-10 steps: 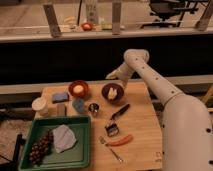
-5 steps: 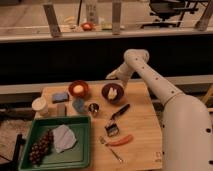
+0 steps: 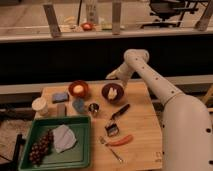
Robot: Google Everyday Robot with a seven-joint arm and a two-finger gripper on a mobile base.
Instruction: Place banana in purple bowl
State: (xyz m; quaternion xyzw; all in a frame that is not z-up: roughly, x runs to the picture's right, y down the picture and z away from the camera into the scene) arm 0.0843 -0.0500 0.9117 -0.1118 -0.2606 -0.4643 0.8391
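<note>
Camera view: a wooden desk point(image 3: 140, 127) stands before a dark wall, with a counter behind. The white arm reaches over the desk's back edge, its jaws point(image 3: 113, 76) just above and behind the purple bowl point(image 3: 113, 93); they are apart. The banana point(image 3: 113, 92) lies in that bowl. The orange-red bowl point(image 3: 78, 89) holds a pale ball point(image 3: 78, 89). A green tray point(image 3: 75, 145) carries grapes point(image 3: 40, 148) and a cloth point(image 3: 63, 137).

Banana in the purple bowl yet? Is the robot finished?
It looks nearly finished. A small pale banana lies inside the purple bowl on the wooden table, so the main step looks done. Nothing appears to be in hand: the gripper hangs just above and behind the bowl, apart from the banana. What looks left is only for the arm to pull away. The orange-red bowl holds a round pale ball.
</note>
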